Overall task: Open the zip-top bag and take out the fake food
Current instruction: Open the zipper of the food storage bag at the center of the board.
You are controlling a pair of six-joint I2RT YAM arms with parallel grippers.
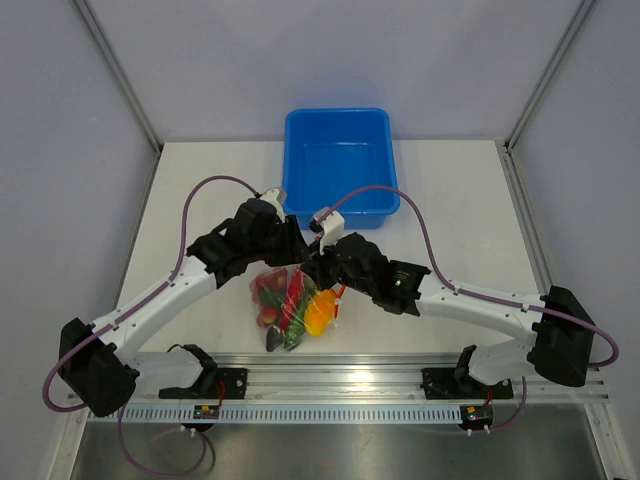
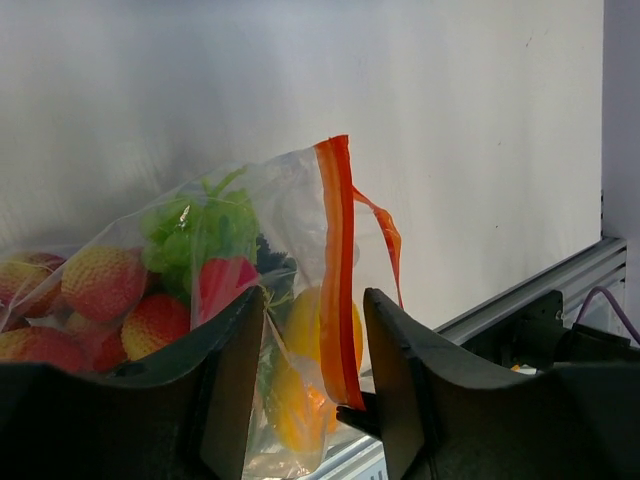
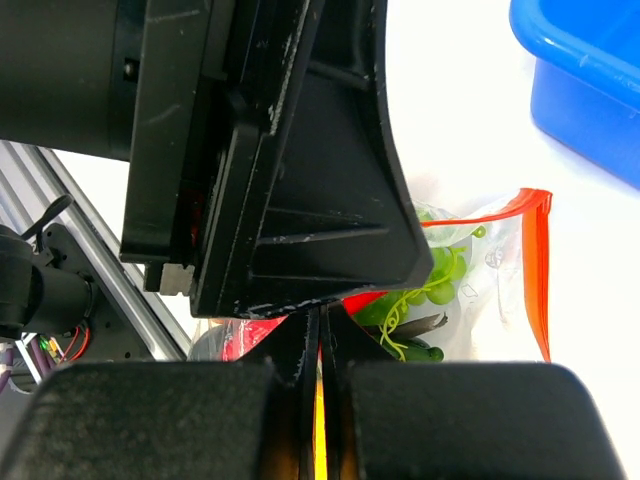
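Right jaws: pressed together, only a sliver of orange-yellow showing between them in the right wrist view. We judge them pinched on the bag [image 3: 480, 250] at its mouth edge. In the left wrist view a small dark tip sits at the foot of the zip strip [image 2: 338, 260], which fits that reading.

Left jaws: apart, one finger [image 2: 230, 380] on each side of the strip, and the film passes through the gap. We see no squeeze on it. We take this as a straddle, set up to take the other lip while the right arm anchors its own.

The strip stands on edge between the left jaws. A thinner orange ribbon [image 2: 385, 230] curls away from its top, so the two lips may be parted at that corner. We cannot tell how far.

Food [image 2: 100, 285] is all inside the bag: red-yellow balls, green sprigs, something orange low by the strip. None is out.

From above, the bag [image 1: 295, 300] hangs between the two arms, its mouth under the wrists and its body trailing toward the near rail. The tub [image 1: 340, 115] sits just beyond the wrists, a likely drop point for the food.

Opposed grips on opposite lips would let the arms peel the zip apart. The risk is thin film slipping, or the whole bag dragging along.
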